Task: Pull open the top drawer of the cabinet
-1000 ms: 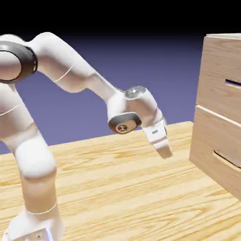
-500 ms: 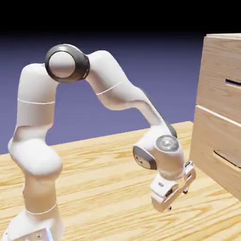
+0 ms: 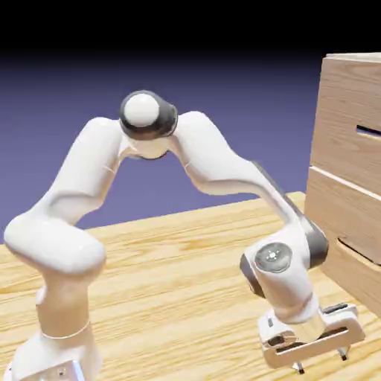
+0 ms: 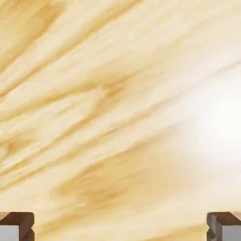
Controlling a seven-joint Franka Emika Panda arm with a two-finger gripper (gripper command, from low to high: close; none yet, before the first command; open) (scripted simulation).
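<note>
Top drawer [image 3: 348, 108] sits at the exterior view's right, upper front of the cabinet [image 3: 344, 160], with the gripper [image 3: 321, 360] low over the table [image 3: 164, 298]. In the hand view, its fingertips [image 4: 18, 227] stand wide apart, holding nothing above wood grain.

The pale yellow wooden bench [image 4: 108, 141] fills the hand view, its darker tan grain slanting from lower left to upper right, with a bright white glare at the right edge. Two small grey fingertips [image 4: 9, 232] stand wide apart at the bottom corners, bare wood between them.
</note>
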